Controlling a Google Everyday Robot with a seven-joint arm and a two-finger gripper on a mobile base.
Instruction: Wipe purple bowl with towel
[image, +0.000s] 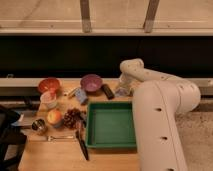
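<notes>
Where the table (50, 155) runs on behind the green tray (111, 125), the gripper (123, 86) is positioned low over a pale towel (120, 93), just beyond the tray's far right corner. The gripper is partly open, and whether the towel is held cannot be told. The purple bowl (91, 82) is set beyond the tray's far left corner, apart from the towel, with a dark bar-shaped object (107, 91) lying between them. An apple (54, 117) and grapes (71, 118) are placed left of the tray.

End effector (123, 89) low over table (55, 156), right of purple bowl (91, 82).
</notes>
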